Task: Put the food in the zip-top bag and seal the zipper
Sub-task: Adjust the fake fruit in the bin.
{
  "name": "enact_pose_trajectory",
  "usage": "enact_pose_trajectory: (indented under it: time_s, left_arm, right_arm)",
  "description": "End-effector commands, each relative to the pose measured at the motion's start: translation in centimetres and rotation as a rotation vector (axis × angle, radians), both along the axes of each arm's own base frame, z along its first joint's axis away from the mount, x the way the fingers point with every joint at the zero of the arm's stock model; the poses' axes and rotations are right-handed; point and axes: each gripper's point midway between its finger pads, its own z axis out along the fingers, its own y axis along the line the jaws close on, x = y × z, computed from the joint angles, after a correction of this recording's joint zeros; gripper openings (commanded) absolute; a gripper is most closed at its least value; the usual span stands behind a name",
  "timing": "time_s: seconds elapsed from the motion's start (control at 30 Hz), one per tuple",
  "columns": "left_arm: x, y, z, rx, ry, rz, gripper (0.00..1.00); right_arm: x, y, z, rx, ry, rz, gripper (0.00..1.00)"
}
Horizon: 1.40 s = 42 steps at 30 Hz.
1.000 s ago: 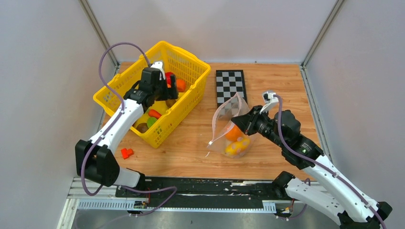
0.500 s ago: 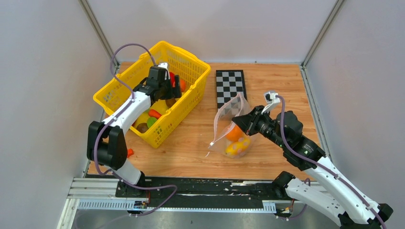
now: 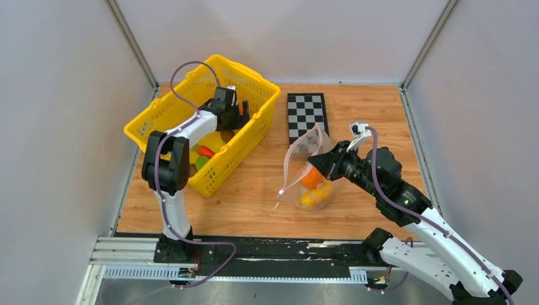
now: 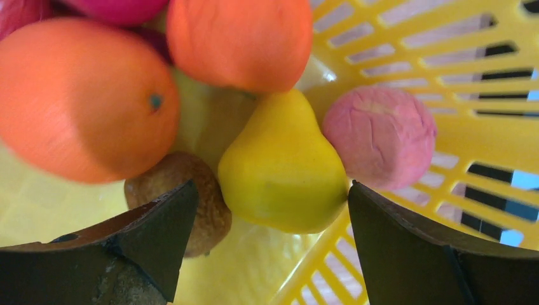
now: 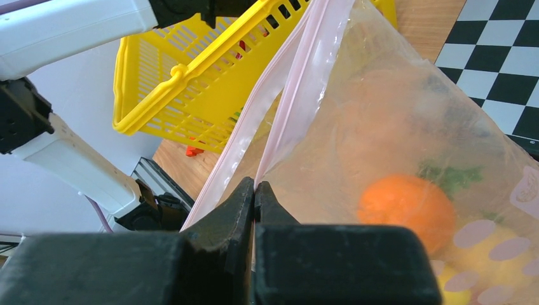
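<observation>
The clear zip-top bag (image 3: 304, 173) stands on the table with orange and yellow food (image 3: 313, 185) inside; the orange piece (image 5: 405, 206) shows through the plastic. My right gripper (image 5: 255, 185) is shut on the bag's mouth edge at the pinkish zipper (image 5: 289, 105) and holds the mouth open. My left gripper (image 4: 272, 210) is open inside the yellow basket (image 3: 194, 121), its jaws either side of a yellow pear (image 4: 279, 168). Beside the pear lie two orange fruits (image 4: 82, 101), a pink ball (image 4: 380, 135) and a brown piece (image 4: 191, 203).
A checkerboard (image 3: 306, 114) lies behind the bag. Other toy pieces, red and green, lie in the basket's near half (image 3: 202, 155). The left arm (image 3: 168, 165) stands upright at the basket's front left. Grey walls close in the table on three sides.
My left arm has swung right and reached deeper into the basket's far corner, its elbow rising upright. The small red piece on the table is now hidden from above. The right gripper and bag stayed still.
</observation>
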Motion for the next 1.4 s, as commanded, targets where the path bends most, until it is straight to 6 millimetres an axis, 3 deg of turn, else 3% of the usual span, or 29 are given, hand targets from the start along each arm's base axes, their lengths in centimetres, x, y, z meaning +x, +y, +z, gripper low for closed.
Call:
enact_pose_trajectory:
  time_s: [0.0,0.1,0.27,0.67,0.9,1.37]
  left_arm:
    - [2.7,0.4,-0.9,0.062,-0.022,-0.003,0.93]
    - [2.2,0.8,-2.0,0.093,0.006,-0.009,0.87]
    - [1.0,0.7,-1.7,0.062,-0.013,-0.018,0.75]
    - [-3.1,0.7,-1.5,0.031,-0.013,-0.092,0.84]
    - [-5.1,1.2,-1.2,0.038,-0.015,-0.114,0.64]
    - [-7.1,1.6,0.3,0.031,-0.040,-0.143,0.48]
  right_arm:
    - [-0.3,0.1,2.1,0.047,-0.030,0.007,0.00]
    - [-0.3,0.1,2.0,0.042,-0.028,0.007,0.00]
    - [-0.2,0.2,2.0,0.039,-0.027,0.010,0.00]
    - [0.3,0.5,1.9,0.024,-0.036,0.011,0.00]
    - [0.4,0.7,1.5,0.021,-0.022,0.010,0.00]
    - [0.3,0.8,1.4,0.037,-0.002,0.011,0.00]
